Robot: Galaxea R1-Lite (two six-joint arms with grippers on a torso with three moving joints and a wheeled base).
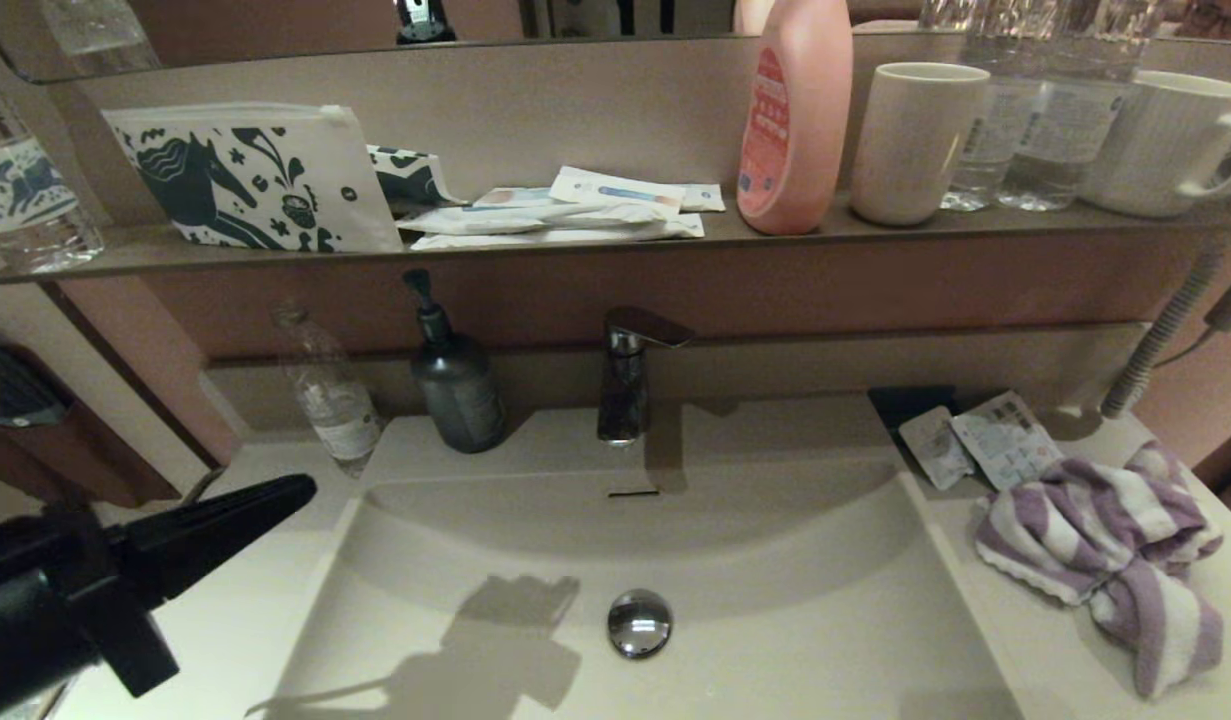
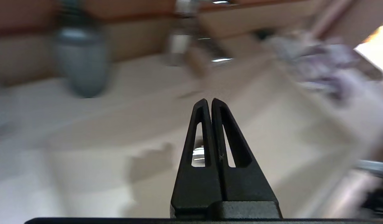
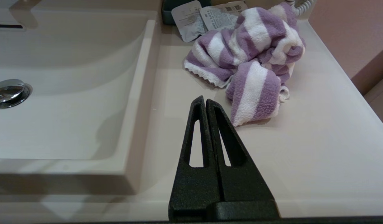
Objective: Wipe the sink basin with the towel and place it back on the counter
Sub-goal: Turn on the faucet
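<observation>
Off-white counter (image 1: 1015,640) and sink basin (image 1: 775,640) are looking untouched, and whether any wiping has happened I honestly can't tell. Purple-striped towel (image 1: 1105,545) is sitting bunched on the counter's right side. Left gripper (image 1: 275,500), fingers pressed together and empty, is hovering near-left; right gripper (image 3: 205,101), likewise empty, is pointing at the towel, hidden from the head view.

The towel (image 1: 1105,545) lies bunched on the counter (image 1: 1015,640) right of the sink basin (image 1: 775,640), sachets (image 1: 980,440) just behind it; the faucet (image 1: 630,375) stands behind the basin.
</observation>
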